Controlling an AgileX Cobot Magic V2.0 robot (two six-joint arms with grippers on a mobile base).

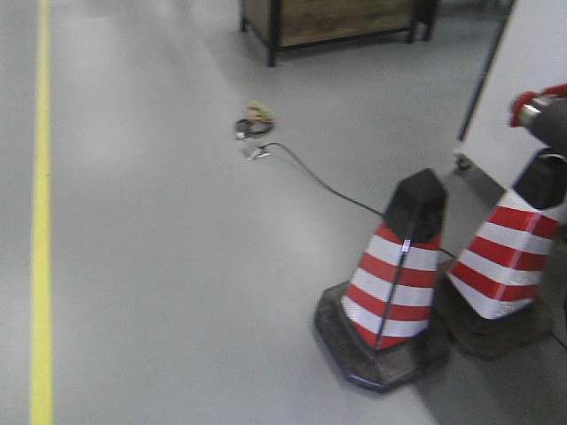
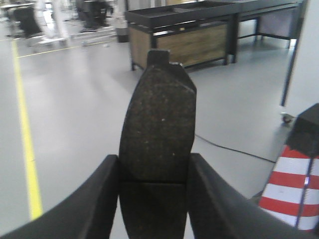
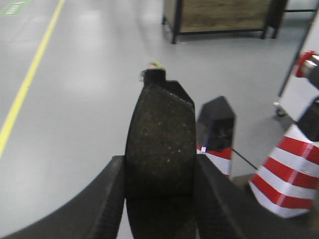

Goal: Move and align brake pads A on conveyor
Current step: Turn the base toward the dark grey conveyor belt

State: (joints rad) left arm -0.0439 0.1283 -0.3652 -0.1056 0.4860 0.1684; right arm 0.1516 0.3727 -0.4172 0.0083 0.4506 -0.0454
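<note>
Left gripper [image 2: 154, 185] pinches the left brake pad [image 2: 158, 124], right gripper [image 3: 159, 185] the right brake pad [image 3: 160, 134]; seemingly mid-carry; next: reach the conveyor, unseen here, and set both aligned

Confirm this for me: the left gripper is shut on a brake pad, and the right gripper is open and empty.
The part about the right gripper is wrong. The right wrist view shows the right gripper shut on a brake pad, not open and empty. The rest is correct: the left gripper is shut on the other brake pad.
</note>
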